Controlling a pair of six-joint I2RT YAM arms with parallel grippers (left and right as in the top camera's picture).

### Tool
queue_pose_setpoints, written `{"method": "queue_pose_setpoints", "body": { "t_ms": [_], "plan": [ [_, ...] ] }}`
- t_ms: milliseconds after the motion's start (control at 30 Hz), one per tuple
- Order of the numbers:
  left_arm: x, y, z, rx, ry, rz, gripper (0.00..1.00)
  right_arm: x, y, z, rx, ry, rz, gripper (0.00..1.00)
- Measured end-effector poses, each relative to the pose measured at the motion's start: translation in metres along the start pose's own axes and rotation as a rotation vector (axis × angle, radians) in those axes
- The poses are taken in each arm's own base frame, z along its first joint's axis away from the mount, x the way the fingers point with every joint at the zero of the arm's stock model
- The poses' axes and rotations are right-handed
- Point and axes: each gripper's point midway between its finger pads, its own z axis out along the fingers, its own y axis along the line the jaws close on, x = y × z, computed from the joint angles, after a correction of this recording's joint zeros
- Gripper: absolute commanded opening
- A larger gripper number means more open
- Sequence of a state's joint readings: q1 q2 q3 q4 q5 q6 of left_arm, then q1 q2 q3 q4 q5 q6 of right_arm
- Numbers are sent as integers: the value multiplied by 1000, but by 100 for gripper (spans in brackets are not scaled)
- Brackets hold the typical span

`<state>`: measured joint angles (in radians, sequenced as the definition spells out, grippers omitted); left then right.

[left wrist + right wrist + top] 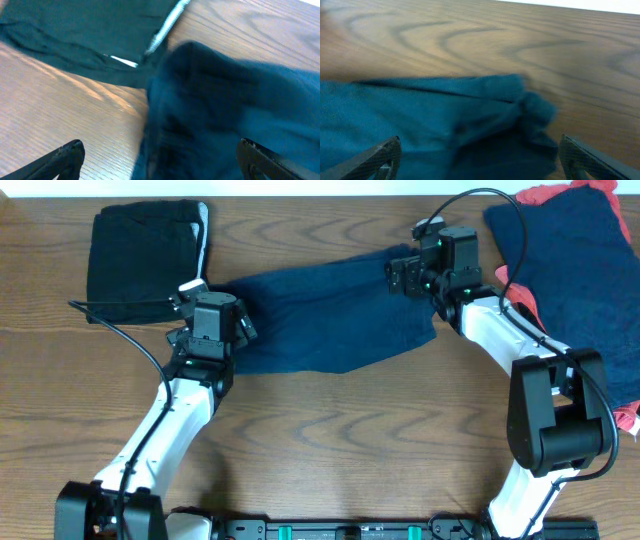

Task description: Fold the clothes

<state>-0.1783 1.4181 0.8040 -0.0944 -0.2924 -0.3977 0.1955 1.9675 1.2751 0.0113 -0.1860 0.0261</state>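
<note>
A dark navy garment lies stretched out across the middle of the table. My left gripper stands open over its left end, fingers wide apart, and the bunched navy cloth lies loose below them without being pinched. My right gripper stands open over the garment's right end, where the crumpled navy edge sits below its spread fingers, ungripped. A folded black garment with a pale grey stripe rests at the back left, just beyond the left gripper.
A pile of navy clothes with coral-red fabric showing at its edges fills the back right corner. Bare wooden tabletop stretches in front of the navy garment. Cables run along both arms.
</note>
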Motion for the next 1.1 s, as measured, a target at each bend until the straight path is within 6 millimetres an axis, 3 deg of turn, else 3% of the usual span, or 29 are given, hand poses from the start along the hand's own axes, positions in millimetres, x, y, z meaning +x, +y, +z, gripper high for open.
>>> {"method": "queue_pose_setpoints", "body": {
  "t_ms": [200,233,300,367,533,700,1100],
  "plan": [
    [14,-20,-4,125,73,78,98,9,52,3,-114,46,-116,67],
    [16,-22,-5,142,82,89,98,13,62,3,-132,57,-133,57],
    [21,-27,-5,170,104,107,99,18,79,3,-164,73,-165,26],
    [30,-30,-2,188,138,123,98,23,96,3,-194,86,-186,12],
    [53,-30,11,192,221,149,95,36,121,8,-235,110,-219,8],
    [69,-28,21,179,270,167,94,47,129,23,-250,107,-225,7],
    [69,-31,23,190,268,169,93,30,107,104,-126,-95,-162,5]
  ]
}}
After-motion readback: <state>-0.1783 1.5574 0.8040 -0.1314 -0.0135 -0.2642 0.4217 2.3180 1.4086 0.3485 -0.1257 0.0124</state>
